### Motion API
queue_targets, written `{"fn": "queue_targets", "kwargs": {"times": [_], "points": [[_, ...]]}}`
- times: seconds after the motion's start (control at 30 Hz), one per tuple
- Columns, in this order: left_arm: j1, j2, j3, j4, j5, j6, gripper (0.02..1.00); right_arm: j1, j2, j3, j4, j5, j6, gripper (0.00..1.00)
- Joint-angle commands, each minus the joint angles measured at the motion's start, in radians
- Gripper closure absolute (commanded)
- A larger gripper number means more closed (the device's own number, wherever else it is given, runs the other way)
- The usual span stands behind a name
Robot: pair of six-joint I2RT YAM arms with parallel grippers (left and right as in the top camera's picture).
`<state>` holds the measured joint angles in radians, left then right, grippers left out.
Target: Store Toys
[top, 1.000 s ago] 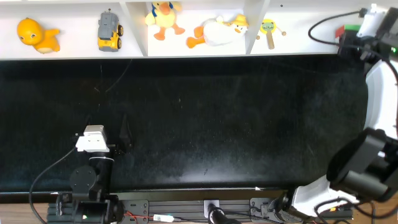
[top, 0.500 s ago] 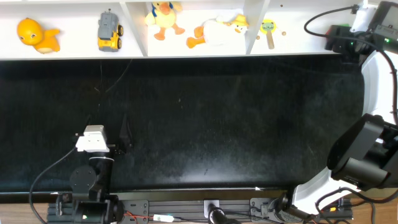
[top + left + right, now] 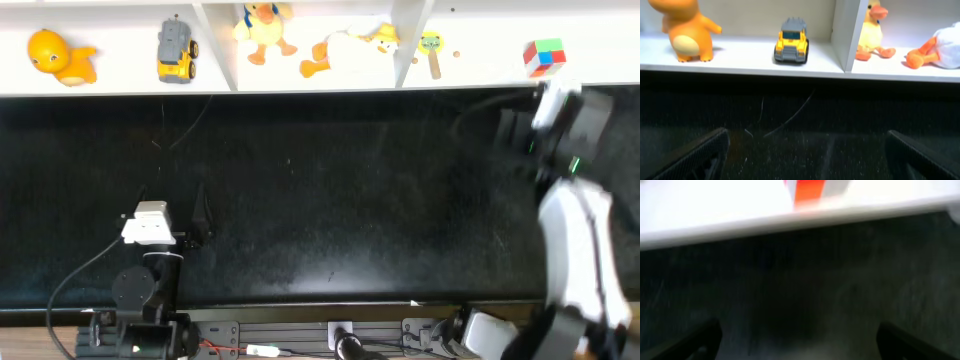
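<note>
- Your white shelf (image 3: 110,85) holds six toys (image 3: 176,50); one multicoloured plastic cube (image 3: 543,56) sits at its right end, blurred and cut off in the right wrist view.
- Your left gripper (image 3: 807,157) and right gripper (image 3: 800,342) both gape open.

The cube (image 3: 543,57) is red, green and blue.

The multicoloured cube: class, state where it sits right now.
In the top view the multicoloured cube sits on the white shelf at its far right end, to the right of the small green toy.
</note>
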<state>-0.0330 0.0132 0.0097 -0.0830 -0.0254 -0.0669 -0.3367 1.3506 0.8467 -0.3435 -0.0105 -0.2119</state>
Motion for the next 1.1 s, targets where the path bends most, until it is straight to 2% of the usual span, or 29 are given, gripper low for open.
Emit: {"fn": "queue_targets", "kwargs": {"times": [0.03, 0.13, 0.2, 0.37, 0.4, 0.57, 0.7, 0.77, 0.83, 0.9, 1.1], "points": [[-0.001, -0.009, -0.002, -0.002, 0.008, 0.022, 0.023, 0.112, -0.286, -0.270, 0.207, 0.030, 0.082, 0.003], [-0.001, -0.009, -0.002, -0.002, 0.008, 0.022, 0.025, 0.207, -0.417, -0.388, 0.367, 0.063, 0.127, 0.005], [-0.001, -0.009, -0.002, -0.002, 0.008, 0.022, 0.023, 0.261, -0.497, -0.471, 0.483, 0.043, 0.165, 0.003], [-0.001, -0.009, -0.002, -0.002, 0.008, 0.022, 0.020, 0.298, -0.669, -0.654, 0.685, -0.124, 0.190, 0.005], [-0.001, -0.009, -0.002, -0.002, 0.008, 0.022, 0.020, 0.297, -0.724, -0.692, 0.693, -0.137, 0.190, 0.005], [-0.001, -0.009, -0.002, -0.002, 0.008, 0.022, 0.023, 0.297, -1.014, -0.844, 0.679, -0.134, 0.189, 0.005], [-0.001, -0.009, -0.002, -0.002, 0.008, 0.022, 0.020, 0.297, -1.151, -0.842, 0.529, -0.126, 0.177, 0.005], [-0.001, -0.009, -0.002, -0.002, 0.008, 0.022, 0.023, 0.297, -1.260, -0.842, 0.359, -0.127, 0.171, 0.003], [-0.001, -0.009, -0.002, -0.002, 0.008, 0.022, 0.020, 0.297, -1.324, -0.842, 0.271, -0.118, 0.149, 0.003], [-0.001, -0.009, -0.002, -0.002, 0.008, 0.022, 0.020, 0.295, -1.346, -0.842, 0.270, -0.055, 0.122, 0.005], [-0.001, -0.009, -0.002, -0.002, 0.008, 0.022, 0.020, 0.295, -1.347, -0.842, 0.271, -0.048, 0.122, 0.007]]}}
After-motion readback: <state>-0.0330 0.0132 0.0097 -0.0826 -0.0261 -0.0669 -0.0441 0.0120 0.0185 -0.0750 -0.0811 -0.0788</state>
